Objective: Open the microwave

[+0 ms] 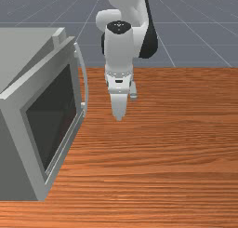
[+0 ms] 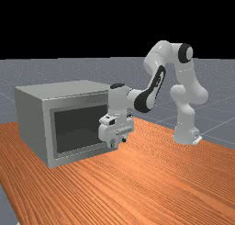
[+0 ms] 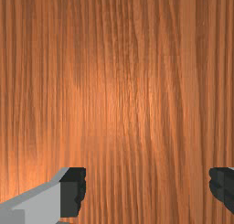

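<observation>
In the front view a grey microwave stands at the left, its dark-windowed door almost flush, with a slight gap seen along the top. A curved pale handle runs along the door's far edge. My gripper hangs to the right of the handle, apart from it, pointing down. In the far view the gripper is in front of the right part of the microwave and hides the handle's side. The wrist view has the gripper open, its fingers wide apart with only wood between them.
The wooden table extends to the right of the microwave in the front view. In the far view the arm's base stands on the table at the right, behind the gripper.
</observation>
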